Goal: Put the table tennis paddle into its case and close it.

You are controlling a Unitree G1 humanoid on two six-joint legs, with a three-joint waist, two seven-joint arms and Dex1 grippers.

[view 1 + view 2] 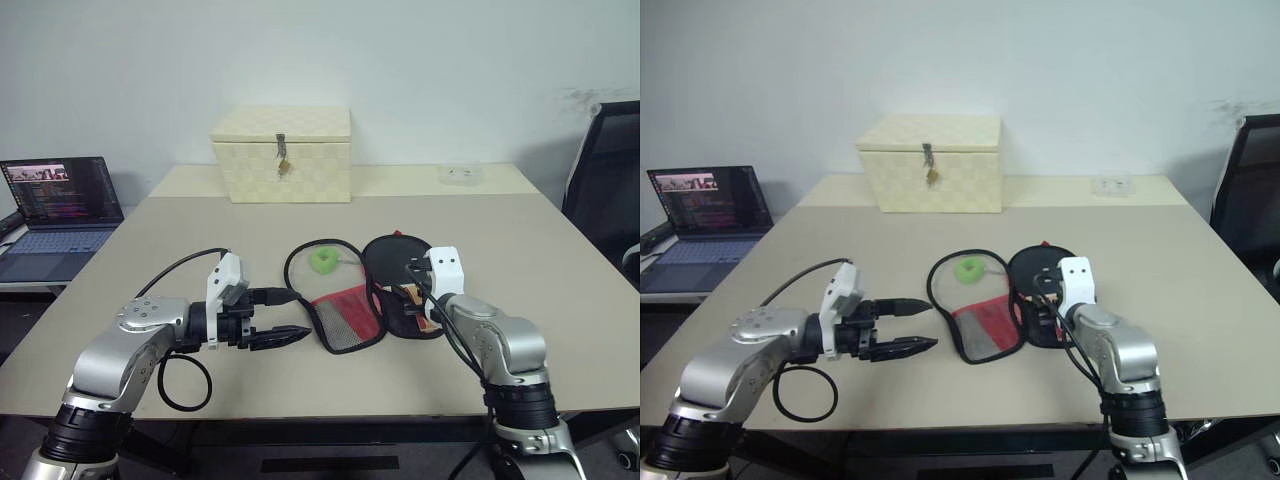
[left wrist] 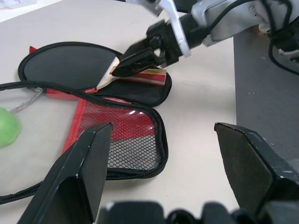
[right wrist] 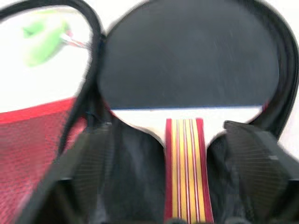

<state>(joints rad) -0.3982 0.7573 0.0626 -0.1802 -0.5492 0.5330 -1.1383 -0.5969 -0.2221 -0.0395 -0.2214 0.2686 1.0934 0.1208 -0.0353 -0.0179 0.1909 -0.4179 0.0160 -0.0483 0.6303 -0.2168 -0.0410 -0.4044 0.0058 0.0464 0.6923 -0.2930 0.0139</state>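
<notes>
The table tennis paddle [image 1: 395,262] lies flat in the right half of the open case [image 1: 345,312], black face away from me and striped wooden handle [image 3: 187,168] toward me. The case's left half, with red mesh, is folded out on the table. My right gripper [image 3: 187,140] is open just over the handle, one finger on each side and neither touching it. My left gripper [image 1: 298,314] hovers open to the left of the case, pointing at it, with nothing between its fingers.
A green ball-like object [image 1: 323,260] lies inside the loop of the case's left half. A cream woven box [image 1: 282,155] stands at the back of the table. A laptop [image 1: 60,200] sits at the far left, and a black chair [image 1: 610,170] at the right.
</notes>
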